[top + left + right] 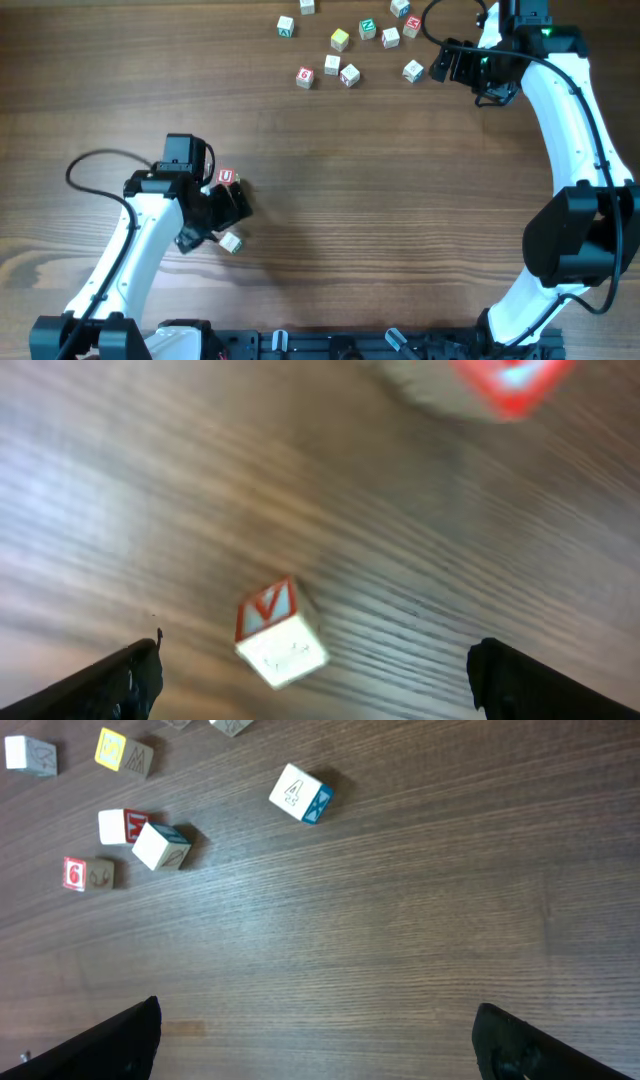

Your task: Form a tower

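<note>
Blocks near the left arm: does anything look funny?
Yes. A small tower stands. A red-marked cube is on top, and apart on the table lies a pale cube, which sits turned askew.

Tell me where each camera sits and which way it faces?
Overhead: fixed above the table, looking straight down; both arms show.
Left wrist: on the left arm, looking down between its open fingertips at a red-V cube.
Right wrist: on the right arm, looking down between open fingertips at loose cubes.
Shared: overhead and right wrist both show the red-6 cube.
</note>
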`<state>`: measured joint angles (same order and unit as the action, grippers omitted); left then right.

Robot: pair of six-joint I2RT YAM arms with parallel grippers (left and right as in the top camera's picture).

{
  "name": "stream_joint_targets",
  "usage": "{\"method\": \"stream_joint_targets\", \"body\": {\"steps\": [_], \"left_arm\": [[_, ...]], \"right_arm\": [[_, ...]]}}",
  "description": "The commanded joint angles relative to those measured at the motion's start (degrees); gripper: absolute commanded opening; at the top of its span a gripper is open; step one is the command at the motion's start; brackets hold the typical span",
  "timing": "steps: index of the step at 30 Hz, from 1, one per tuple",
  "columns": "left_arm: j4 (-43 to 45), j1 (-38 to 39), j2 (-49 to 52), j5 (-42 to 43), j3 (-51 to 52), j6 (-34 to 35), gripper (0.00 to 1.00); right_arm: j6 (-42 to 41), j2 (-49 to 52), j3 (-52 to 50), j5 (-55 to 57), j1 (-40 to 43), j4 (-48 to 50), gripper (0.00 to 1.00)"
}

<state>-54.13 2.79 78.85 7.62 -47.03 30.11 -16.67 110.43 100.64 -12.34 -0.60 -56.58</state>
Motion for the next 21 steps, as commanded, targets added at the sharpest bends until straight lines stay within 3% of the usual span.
{"method": "stream_joint_targets", "body": {"steps": [1, 7, 10, 12, 18, 21], "left_arm": [[2.43, 0.90, -0.13, 1.36, 4.11, 13.03, 1.00], [17.86, 4.13, -0.13, 2.82, 13.94, 15.43, 1.00], [19.12, 4.13, -0.13, 0.17, 16.20, 15.63, 1.00], [17.57, 4.13, -0.13, -0.66, 16.39, 15.56, 0.82], [16.04, 4.13, -0.15, -0.17, 15.93, 15.30, 0.49], [13.51, 4.11, -0.15, -0.20, 13.79, 12.04, 0.34]], "right_arm": [[0.13, 0.83, 0.11, 2.12, -0.28, 0.15, 0.99], [0.13, 0.83, 0.11, 2.10, -0.28, 0.28, 1.00], [0.11, 0.83, 0.11, 2.10, -0.28, 0.17, 1.00], [0.09, 0.83, 0.11, 2.10, -0.28, 0.17, 1.00], [0.09, 0.83, 0.11, 2.10, -0.28, 0.15, 1.00], [0.07, 0.83, 0.11, 2.08, -0.28, 0.22, 1.00]]}}
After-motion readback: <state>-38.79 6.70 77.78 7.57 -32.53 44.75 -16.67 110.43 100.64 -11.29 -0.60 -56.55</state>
